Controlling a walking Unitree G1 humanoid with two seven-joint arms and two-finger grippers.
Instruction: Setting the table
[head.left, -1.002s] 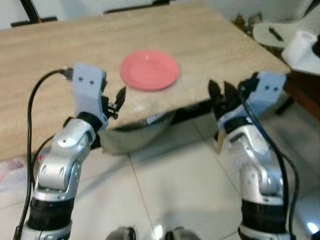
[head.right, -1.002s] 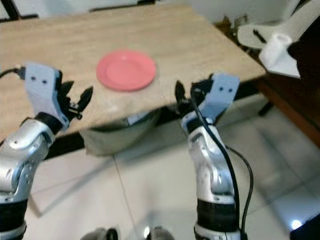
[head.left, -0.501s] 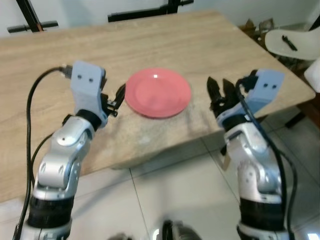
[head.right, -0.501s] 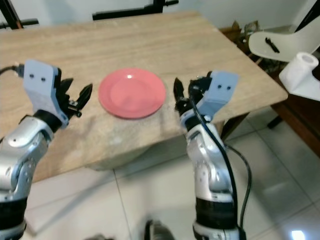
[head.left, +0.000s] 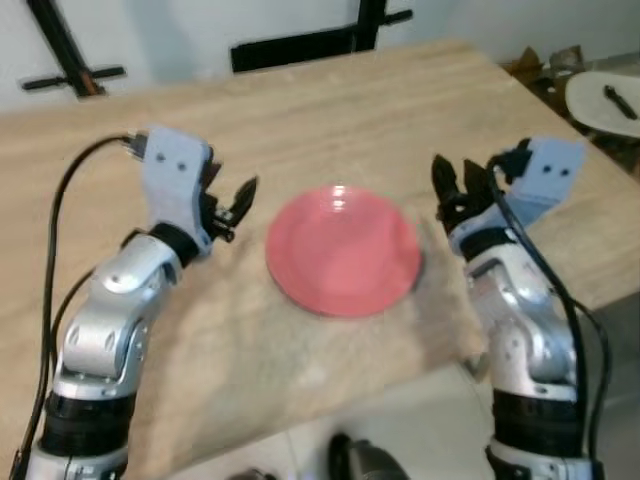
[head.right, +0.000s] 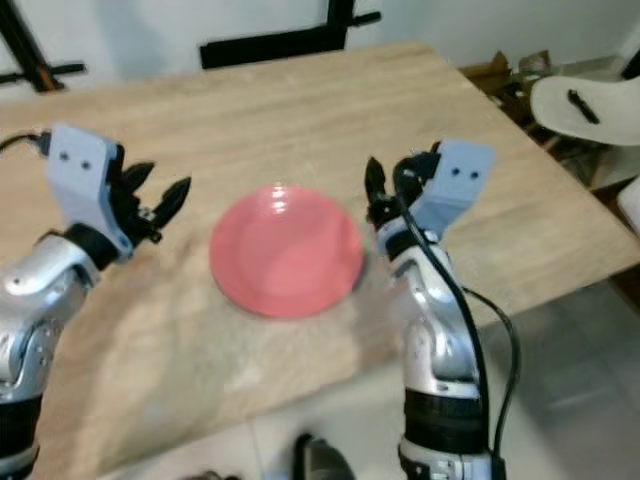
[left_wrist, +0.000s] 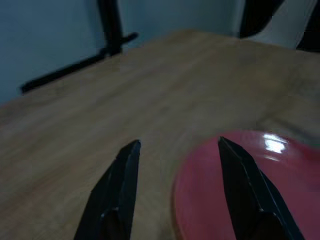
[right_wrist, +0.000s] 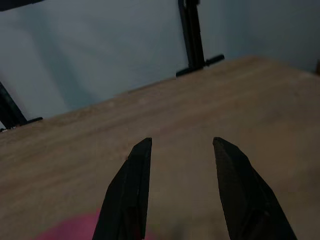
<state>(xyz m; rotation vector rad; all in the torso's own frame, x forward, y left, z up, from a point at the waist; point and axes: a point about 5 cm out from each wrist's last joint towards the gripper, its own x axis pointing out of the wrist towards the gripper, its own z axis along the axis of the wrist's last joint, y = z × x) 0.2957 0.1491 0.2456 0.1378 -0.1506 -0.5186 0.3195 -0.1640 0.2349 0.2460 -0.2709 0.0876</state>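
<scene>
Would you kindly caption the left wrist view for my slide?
Open left tool over the wooden table, beside the pink plate.

You get bright, slightly soft head views with glare on the plate (head.left: 343, 250); both wrist views are dim.

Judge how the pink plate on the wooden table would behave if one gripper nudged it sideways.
The pink plate lies flat and shallow on the smooth wooden table, so it would probably slide rather than tip or roll. Its glossy highlight suggests a hard, slick, rigid surface. It looks thin, so probably fairly light.
</scene>
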